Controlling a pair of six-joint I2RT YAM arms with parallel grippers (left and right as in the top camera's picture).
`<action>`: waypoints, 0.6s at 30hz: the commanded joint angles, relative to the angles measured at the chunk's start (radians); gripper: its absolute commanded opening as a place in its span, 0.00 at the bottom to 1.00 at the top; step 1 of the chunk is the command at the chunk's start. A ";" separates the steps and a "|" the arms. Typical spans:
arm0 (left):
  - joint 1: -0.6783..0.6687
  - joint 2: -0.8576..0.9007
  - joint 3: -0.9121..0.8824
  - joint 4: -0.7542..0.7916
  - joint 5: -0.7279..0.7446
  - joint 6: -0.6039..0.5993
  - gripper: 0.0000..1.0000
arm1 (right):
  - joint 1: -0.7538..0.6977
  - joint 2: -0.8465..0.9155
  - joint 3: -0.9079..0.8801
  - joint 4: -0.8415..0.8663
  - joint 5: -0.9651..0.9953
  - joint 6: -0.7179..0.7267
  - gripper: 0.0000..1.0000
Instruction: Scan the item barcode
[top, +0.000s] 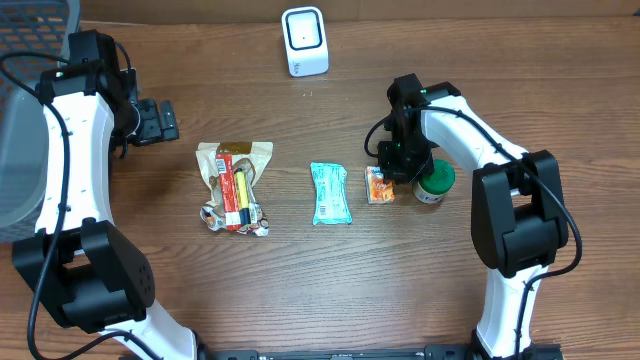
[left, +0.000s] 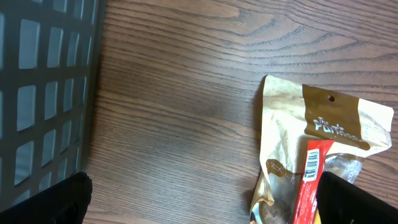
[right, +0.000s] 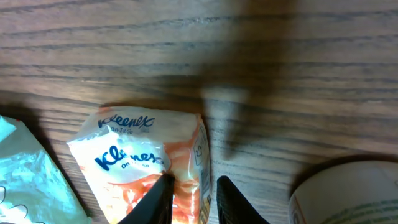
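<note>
Here, crinkled orange-and-white Kleenex pack (right: 138, 167), blue lettering, right jaws part open around its edge, left jaws wide, empty.

A gold snack pouch (top: 233, 186) and a teal packet (top: 330, 193) lie apart on the wooden table (top: 300, 290) (grey basket (top: 18, 170) at one corner).

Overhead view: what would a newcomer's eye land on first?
The right gripper about to pinch the edge of an orange Kleenex pack right of centre, beside a green-lidded jar. Then the white scanner standing at the far side, and the left gripper wide open near a gold snack bag.
</note>
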 joint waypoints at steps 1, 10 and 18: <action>-0.002 -0.019 0.021 0.002 0.008 0.015 1.00 | -0.001 -0.032 -0.064 0.039 0.016 0.003 0.24; -0.002 -0.019 0.021 0.002 0.008 0.015 1.00 | 0.001 -0.043 -0.053 0.024 0.005 0.004 0.04; -0.002 -0.019 0.021 0.002 0.008 0.015 1.00 | 0.062 -0.151 0.127 -0.048 0.143 0.010 0.04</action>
